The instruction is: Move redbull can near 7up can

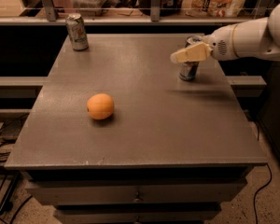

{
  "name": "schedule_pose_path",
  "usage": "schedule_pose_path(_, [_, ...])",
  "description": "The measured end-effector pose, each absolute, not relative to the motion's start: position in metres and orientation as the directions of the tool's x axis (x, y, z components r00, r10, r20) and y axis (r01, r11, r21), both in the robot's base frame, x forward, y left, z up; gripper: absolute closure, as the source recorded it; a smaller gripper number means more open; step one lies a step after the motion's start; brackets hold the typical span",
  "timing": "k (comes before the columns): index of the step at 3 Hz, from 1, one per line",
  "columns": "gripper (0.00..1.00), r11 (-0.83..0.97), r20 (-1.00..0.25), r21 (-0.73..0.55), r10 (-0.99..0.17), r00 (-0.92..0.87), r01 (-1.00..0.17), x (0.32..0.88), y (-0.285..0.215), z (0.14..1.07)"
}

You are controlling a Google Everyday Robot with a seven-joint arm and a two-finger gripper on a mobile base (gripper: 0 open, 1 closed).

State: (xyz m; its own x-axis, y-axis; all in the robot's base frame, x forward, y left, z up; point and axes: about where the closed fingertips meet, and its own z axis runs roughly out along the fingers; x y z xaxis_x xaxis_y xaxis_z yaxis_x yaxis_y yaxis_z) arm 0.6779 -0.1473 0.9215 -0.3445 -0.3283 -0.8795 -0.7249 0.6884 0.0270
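At table right side: pincer at redbull can; 7up can back-left.

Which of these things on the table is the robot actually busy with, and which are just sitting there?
In the job: redbull can at the right rear of the table; 7up can at the far left corner; gripper, in front of the redbull can's top half.
Lying about: orange, left of the middle.

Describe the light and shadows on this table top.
Camera view: warm, dim overhead light; the orange casts a small shadow at its base; the claw, across the top of the redbull can, throws a soft band on the table nearer us.
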Motion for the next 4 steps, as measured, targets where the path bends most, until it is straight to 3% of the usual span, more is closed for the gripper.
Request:
schedule_pose_path(2, [0.65,0.686,-0.889,0.047,-0.303,-0.344,-0.726,0.701,-0.129,0.916])
schedule_pose_path(3, [0.89,0.633,-0.914,0.008,-0.310,-0.263,-0.774,0.718,-0.096,0.947])
schedule_pose_path(4, [1.00,0.568,-0.931,-0.033,-0.316,-0.181,-0.823,0.737,-0.057,0.980])
